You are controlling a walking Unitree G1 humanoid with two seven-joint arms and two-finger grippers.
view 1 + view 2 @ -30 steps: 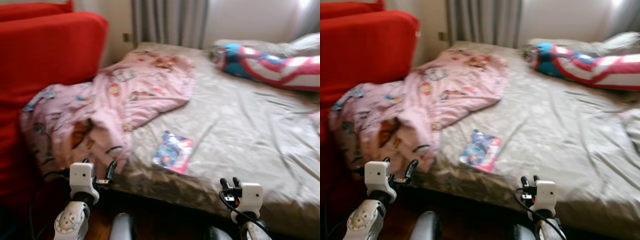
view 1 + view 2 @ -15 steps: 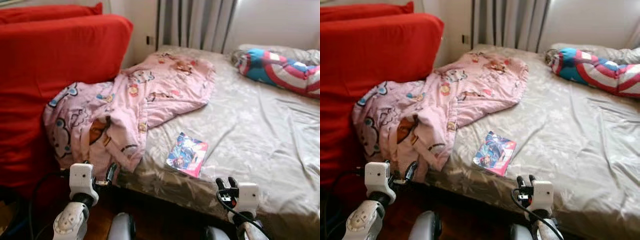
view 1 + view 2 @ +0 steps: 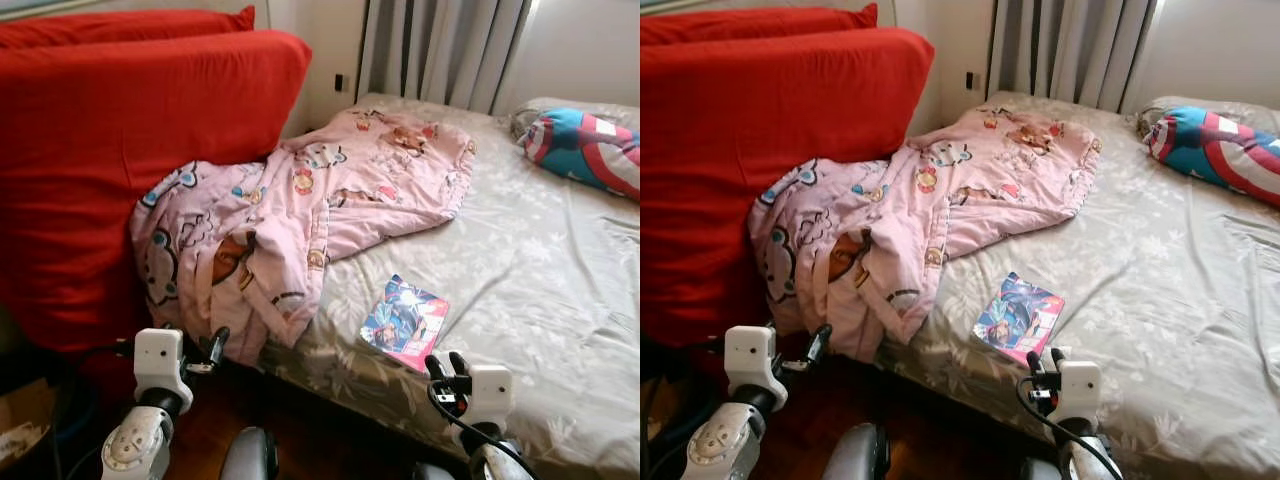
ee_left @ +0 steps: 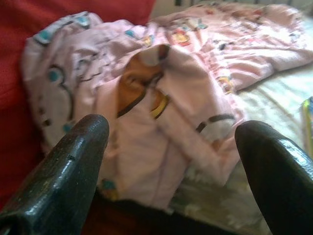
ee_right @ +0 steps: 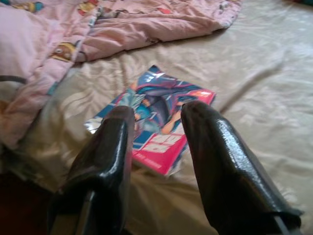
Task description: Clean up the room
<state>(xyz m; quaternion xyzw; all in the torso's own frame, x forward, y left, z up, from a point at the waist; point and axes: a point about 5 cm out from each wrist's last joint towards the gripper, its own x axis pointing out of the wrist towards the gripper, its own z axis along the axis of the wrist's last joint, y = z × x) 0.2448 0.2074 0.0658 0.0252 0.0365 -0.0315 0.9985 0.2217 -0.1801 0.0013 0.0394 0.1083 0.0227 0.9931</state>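
Closest to me are my two pincers, both held low in front of the bed (image 3: 560, 330). My left gripper (image 3: 208, 349) has its fingers spread wide apart and holds nothing. My right gripper (image 3: 446, 366) has its fingers a little apart, with nothing between them.

Just past the right gripper lies a thin book (image 3: 405, 322), flat on the grey sheet near the bed's front edge. I think it is light and a bit bendy, and its shiny cover may be slippery. I would pinch it by the near edge, since it lies flat and is hard to get under.

Past the left gripper, a pink blanket (image 3: 290, 220) hangs over the bed corner and leans on the big red cushion (image 3: 120, 160). It looks soft and floppy, so it will sag and drag when lifted. A thick fold near the hanging edge looks like the best place to grab.

Far back on the bed lies a blue, red and white pillow (image 3: 590, 145).
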